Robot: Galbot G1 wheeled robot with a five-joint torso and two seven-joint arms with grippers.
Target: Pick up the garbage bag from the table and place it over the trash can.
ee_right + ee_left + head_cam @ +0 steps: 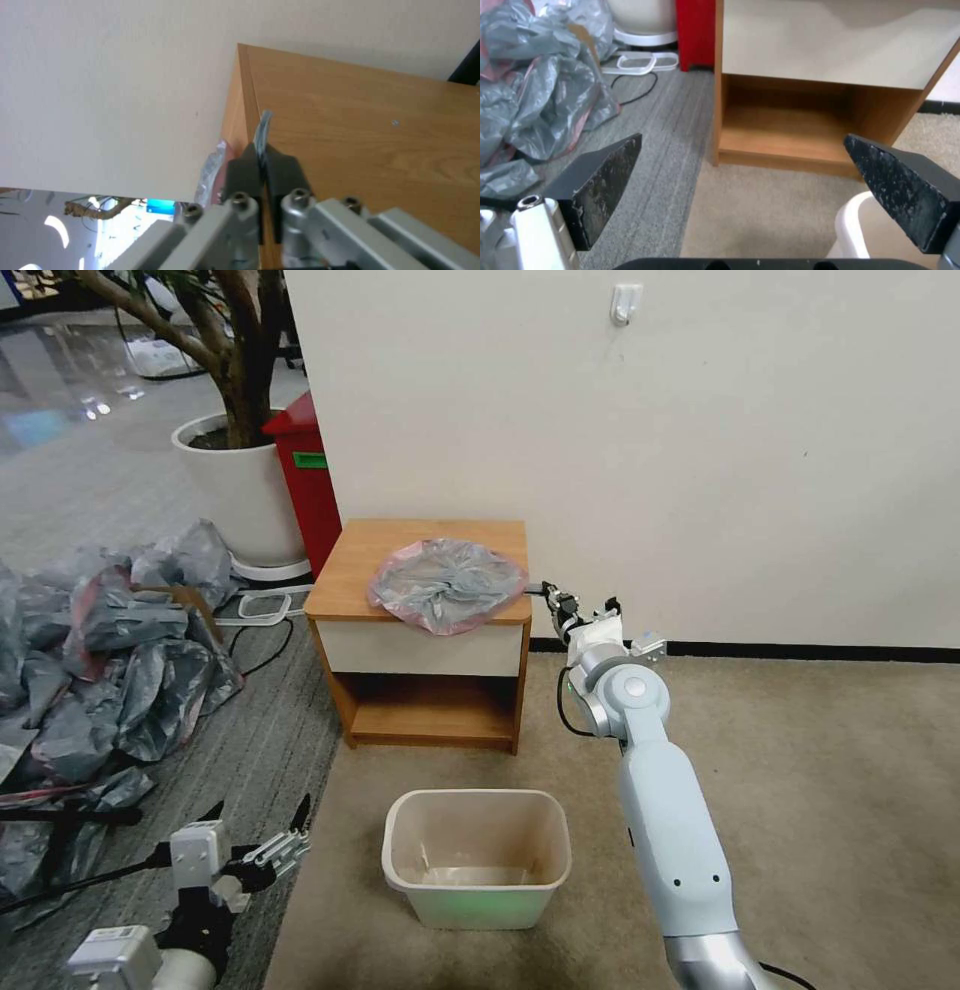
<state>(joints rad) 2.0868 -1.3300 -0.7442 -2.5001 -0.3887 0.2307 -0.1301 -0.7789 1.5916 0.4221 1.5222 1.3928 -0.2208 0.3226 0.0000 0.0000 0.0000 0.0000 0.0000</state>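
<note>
Bag lies crumpled on the tabletop, spread over its front right part, its pink-red rim hanging a little over the front edge above the white drawer front; the right gripper reaches in at the tabletop's right edge, level with the bag's right side; in the right wrist view its fingers are pressed together on a thin strip of the grey plastic at the tabletop's edge, with more of the bag bunched just beside them; the trash can stands upright on the beige carpet in front of the nightstand, well apart from the bag, its mouth bare; the left gripper hangs low over the grey floor, left of the can, its fingers spread wide and holding nothing, pointed toward the shelf gap; a heap of bags lies on the floor to the left; a red bin and a white plant pot stand behind the nightstand's left side.
</note>
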